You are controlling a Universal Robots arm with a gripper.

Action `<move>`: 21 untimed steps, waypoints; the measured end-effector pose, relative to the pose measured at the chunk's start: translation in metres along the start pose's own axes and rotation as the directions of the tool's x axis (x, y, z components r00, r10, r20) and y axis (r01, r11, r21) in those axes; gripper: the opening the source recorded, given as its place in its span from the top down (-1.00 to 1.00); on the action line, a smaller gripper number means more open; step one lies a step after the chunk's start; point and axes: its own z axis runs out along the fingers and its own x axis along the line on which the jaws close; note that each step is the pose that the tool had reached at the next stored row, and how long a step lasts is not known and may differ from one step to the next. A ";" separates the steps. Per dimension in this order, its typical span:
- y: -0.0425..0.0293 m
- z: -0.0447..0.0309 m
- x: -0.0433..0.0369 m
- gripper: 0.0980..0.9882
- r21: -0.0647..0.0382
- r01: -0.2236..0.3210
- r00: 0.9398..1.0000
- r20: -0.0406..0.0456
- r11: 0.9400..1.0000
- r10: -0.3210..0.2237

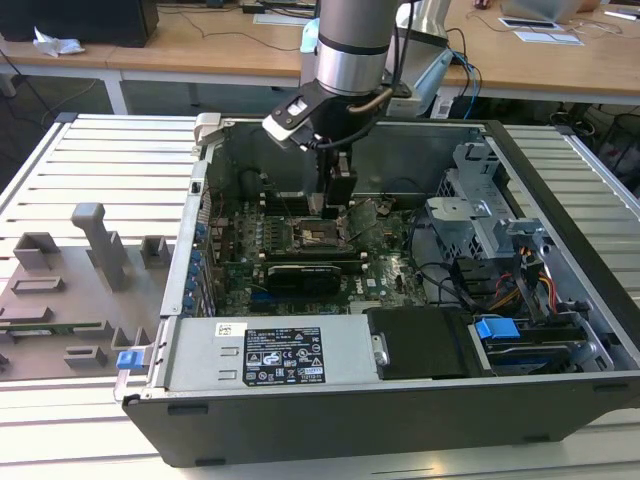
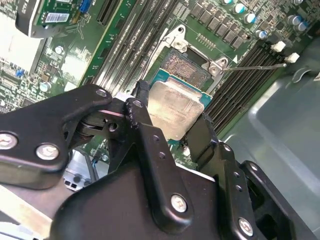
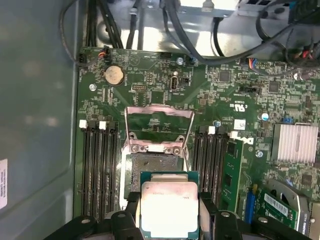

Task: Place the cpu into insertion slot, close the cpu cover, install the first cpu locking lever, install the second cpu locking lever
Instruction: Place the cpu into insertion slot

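My gripper point(image 1: 335, 208) hangs inside the open computer case, just above the insertion slot point(image 1: 318, 236). It is shut on the cpu point(image 2: 175, 107), a square chip with a silver-grey top and a teal rim, and one black finger point(image 2: 145, 107) presses on each opposite edge. In the first wrist view the cpu point(image 3: 169, 207) hovers over the near half of the dark insertion slot point(image 3: 150, 164), with the gripper point(image 3: 169, 212) around it. The cpu cover point(image 3: 159, 107) stands swung open on the slot's far side. A thin locking lever point(image 2: 255, 66) sticks out from the insertion slot's point(image 2: 182, 65) corner.
Long black memory slots point(image 3: 100, 165) flank the socket on both sides. A coin battery point(image 3: 113, 75), a finned heat sink point(image 3: 295, 142) and cable bundles point(image 3: 200, 30) lie around it. The power supply point(image 1: 270, 355) and drive cage point(image 1: 490, 225) crowd the case. Grey fixtures point(image 1: 95, 245) sit outside, on the exterior view's left.
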 end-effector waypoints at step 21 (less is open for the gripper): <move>0.0000 0.0003 0.0000 0.00 0.007 -0.229 0.974 0.001 0.973 0.229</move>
